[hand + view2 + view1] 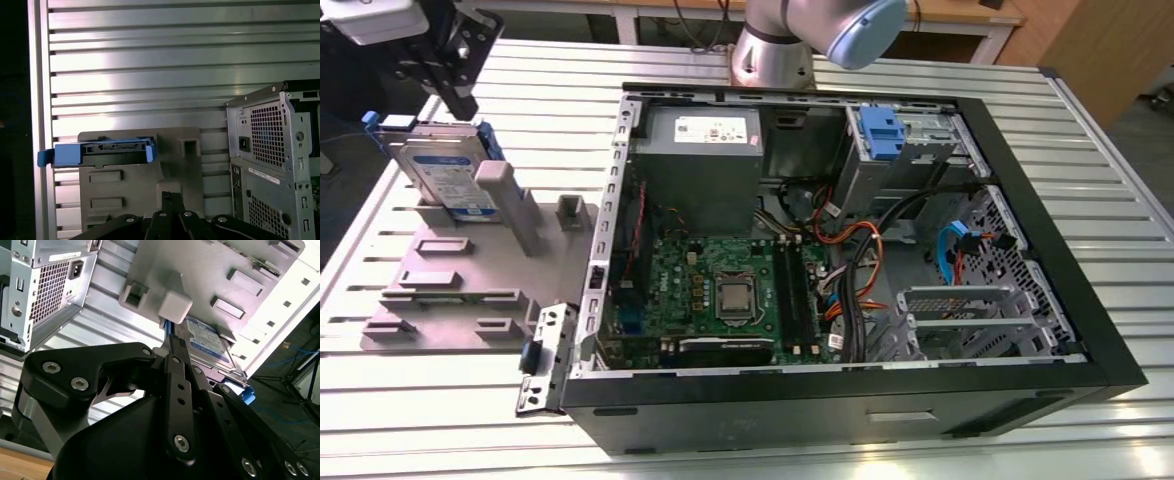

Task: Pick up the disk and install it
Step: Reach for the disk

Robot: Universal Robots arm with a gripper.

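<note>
Standing on edge in one grey holder [454,290] on the counter [427,425], the one disk [447,175] is at the exterior view's left of one open computer case [787,415]. The fingers [459,98] hang just above it, pressed together and gripping nothing.

I am looking at a ribbed metal table [454,400] catching bright light. A wooden cabinet [1091,50] is standing at one o'clock.

The exterior view looked steeply down from afar on the computer case [1101,330], the grey holder [454,250] at its nine o'clock, while both wrist views faced that holder closely, sharing the disk [447,172].
</note>
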